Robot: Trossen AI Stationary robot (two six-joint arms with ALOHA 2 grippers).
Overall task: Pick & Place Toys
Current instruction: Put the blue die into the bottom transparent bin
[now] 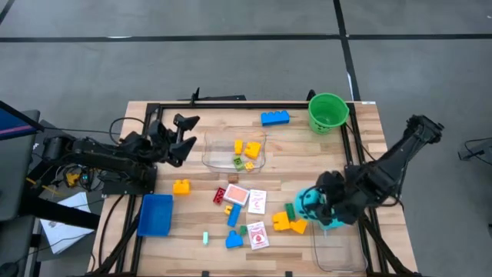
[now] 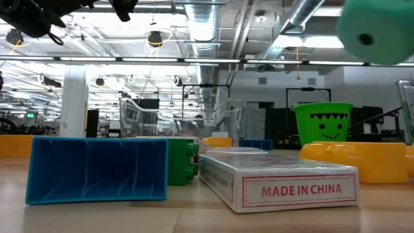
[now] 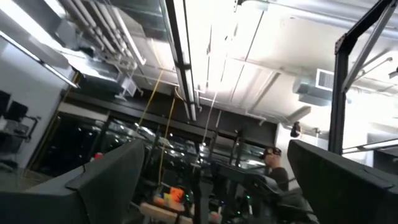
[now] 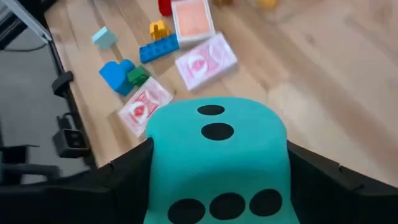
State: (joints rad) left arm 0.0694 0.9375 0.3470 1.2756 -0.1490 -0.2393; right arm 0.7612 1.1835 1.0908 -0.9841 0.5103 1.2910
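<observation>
Wooden tabletop point(image 1: 307, 158) carries scattered bricks and cards; the right wrist view shows the teal die point(image 4: 217, 165) clamped between the right gripper point(image 1: 327, 206) fingers, cards point(image 4: 205, 60) lying beyond. Left gripper point(image 1: 184, 138) hangs raised, jaws spread, empty.

Die point(image 1: 314, 201) in right end effector point(image 1: 317, 205), above table point(image 1: 307, 154), beside bricks point(image 1: 289, 221).

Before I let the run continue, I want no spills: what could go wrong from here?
The right gripper holds the teal die lifted above the table; if it slips, it may drop onto the yellow bricks or roll off the near edge. The clear tub beside it could get nudged.
</observation>
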